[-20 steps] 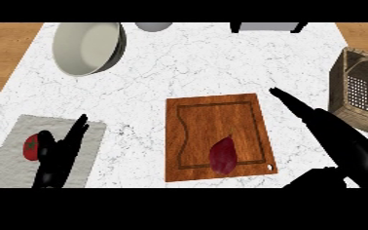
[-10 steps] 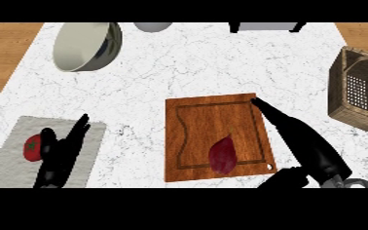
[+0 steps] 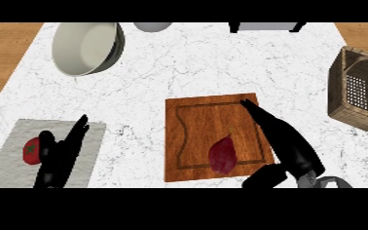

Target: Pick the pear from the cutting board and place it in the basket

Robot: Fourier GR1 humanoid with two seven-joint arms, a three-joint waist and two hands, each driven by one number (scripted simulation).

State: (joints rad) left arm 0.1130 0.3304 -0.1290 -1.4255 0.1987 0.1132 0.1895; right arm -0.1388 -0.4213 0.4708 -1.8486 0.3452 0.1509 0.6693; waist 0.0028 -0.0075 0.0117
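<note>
Counter point(image 3: 188, 64), right hand point(image 3: 289, 148) straight-fingered beside pear point(image 3: 223, 155)

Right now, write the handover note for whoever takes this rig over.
Left hand: open, resting at lower left over the grey mat, beside the tomato.
Right hand: open, fingers straight, over the right edge of the cutting board, just right of the pear; not gripping it.
Pear: lying on the board's near half.
Basket: at the counter's right edge.
Done: no grasp yet.
Left: grasp the pear, carry it right, place it in the basket.
</note>
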